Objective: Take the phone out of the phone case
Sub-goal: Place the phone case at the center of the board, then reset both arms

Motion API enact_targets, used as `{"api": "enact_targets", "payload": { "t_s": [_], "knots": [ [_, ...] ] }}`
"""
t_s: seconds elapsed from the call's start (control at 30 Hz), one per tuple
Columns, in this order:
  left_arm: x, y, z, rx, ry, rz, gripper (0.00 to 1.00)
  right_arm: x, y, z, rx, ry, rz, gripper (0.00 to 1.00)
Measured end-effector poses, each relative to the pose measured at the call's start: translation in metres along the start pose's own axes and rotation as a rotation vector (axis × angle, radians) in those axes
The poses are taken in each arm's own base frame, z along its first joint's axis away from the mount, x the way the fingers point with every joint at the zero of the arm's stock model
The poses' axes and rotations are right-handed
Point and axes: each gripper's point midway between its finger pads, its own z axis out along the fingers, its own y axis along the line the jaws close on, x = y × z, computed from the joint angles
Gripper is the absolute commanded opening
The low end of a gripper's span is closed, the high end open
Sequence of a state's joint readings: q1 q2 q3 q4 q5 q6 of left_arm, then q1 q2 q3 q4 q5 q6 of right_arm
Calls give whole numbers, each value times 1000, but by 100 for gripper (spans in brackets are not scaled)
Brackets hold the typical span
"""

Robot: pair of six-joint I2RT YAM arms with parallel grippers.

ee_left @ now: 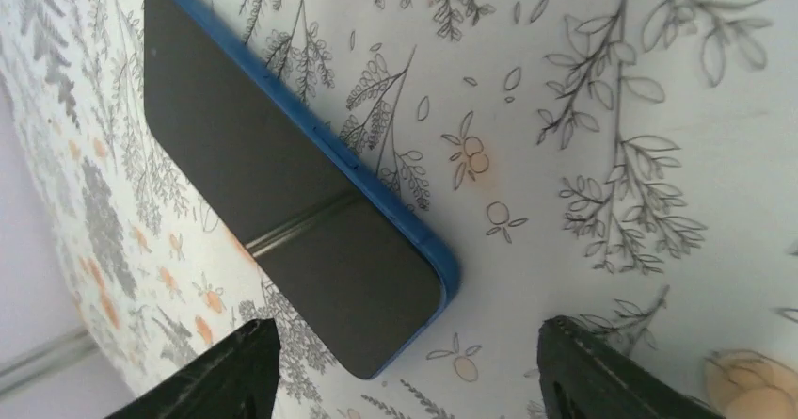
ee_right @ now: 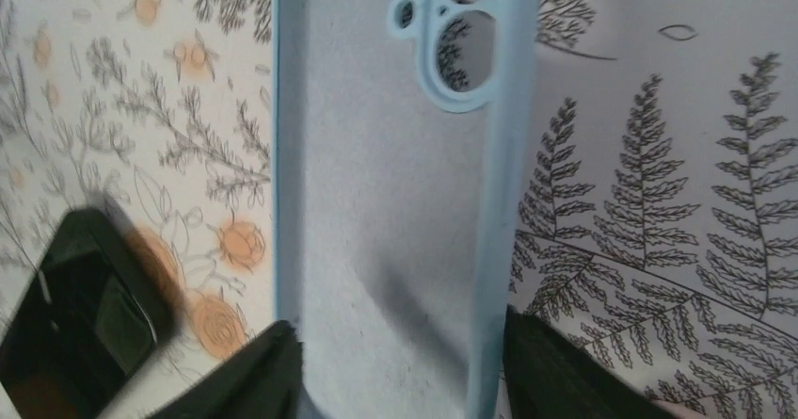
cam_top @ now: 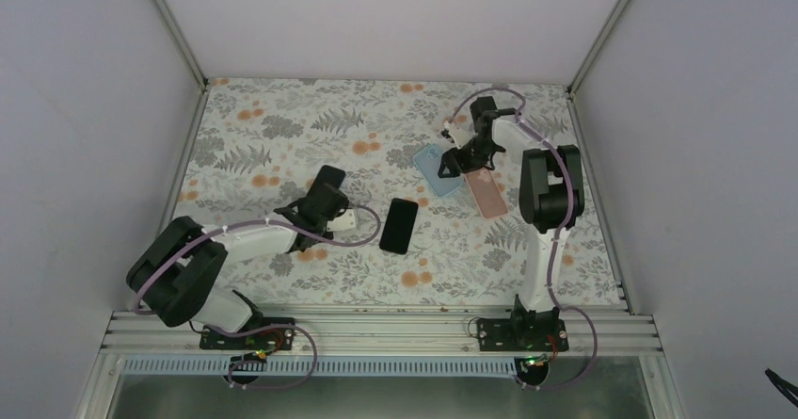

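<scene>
though parted and empty, left fingers (ee_left: 226, 372) face phone (ee_left: 282, 184), its length slanting away; right fingers (ee_right: 254, 377), parted, straddle case (ee_right: 376, 202) (vacant).

The top view looks steeply down from above and behind the arm bases, taking in the whole table (cam_top: 282, 127). The left wrist view sits low and close, facing past its fingers (ee_left: 221, 377) toward the phone (ee_left: 273, 184). The right wrist view hangs close over the case (ee_right: 376, 202). The top view shows both phone and case, from much farther off.
</scene>
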State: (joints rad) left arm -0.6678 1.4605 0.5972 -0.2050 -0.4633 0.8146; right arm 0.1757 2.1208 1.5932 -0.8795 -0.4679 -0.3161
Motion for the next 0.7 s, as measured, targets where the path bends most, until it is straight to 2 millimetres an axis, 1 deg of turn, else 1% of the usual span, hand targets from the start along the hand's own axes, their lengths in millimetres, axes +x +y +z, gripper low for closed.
{"api": "enact_targets", "payload": {
  "t_s": [0.07, 0.1, 0.2, 0.23, 0.27, 0.3, 0.33, 0.37, 0.4, 0.43, 0.47, 0.5, 0.53, 0.57, 0.6, 0.67, 0.7],
  "knots": [
    [-7, -3, -7, 35, -42, -2, 92, 5, 1, 0, -1, 21, -6, 97],
    [-9, -5, -9, 50, -55, 10, 99, 5, 1, -1, -2, 26, -6, 99],
    [-18, -17, -28, 158, -132, 20, 100, 5, 2, -6, 5, 32, -30, 100],
    [-21, -23, -39, 218, -163, 27, 100, 6, 3, -9, 11, 33, -37, 100],
    [-26, -23, -49, 247, -194, 26, 100, 6, 3, -14, 25, 32, -44, 100],
    [-33, -19, -65, 289, -239, 22, 100, 5, 5, -22, 42, 26, -54, 100],
    [-41, -10, -80, 307, -282, 11, 100, 2, 6, -32, 65, 13, -66, 100],
    [-51, 3, -97, 319, -330, -3, 100, -1, 8, -44, 89, -7, -79, 100],
    [-63, 23, -117, 316, -392, -25, 100, -6, 9, -58, 125, -34, -95, 100],
    [-71, 43, -134, 295, -441, -50, 100, -12, 11, -75, 166, -68, -113, 100],
    [-79, 69, -152, 257, -497, -88, 100, -19, 15, -97, 216, -118, -136, 100],
    [-81, 94, -166, 212, -538, -124, 100, -26, 17, -117, 265, -171, -159, 100],
    [-79, 114, -176, 169, -564, -162, 100, -33, 21, -140, 325, -244, -187, 100],
    [-72, 138, -184, 110, -583, -215, 100, -37, 26, -163, 380, -312, -209, 100],
    [-63, 156, -186, 64, -587, -265, 100, -39, 33, -189, 441, -398, -235, 100],
    [-35, 190, -183, -28, -566, -394, 100, -33, 45, -228, 537, -531, -264, 100],
    [-14, 210, -177, -79, -550, -490, 100, -29, 48, -245, 587, -591, -268, 100]
  ]
}}
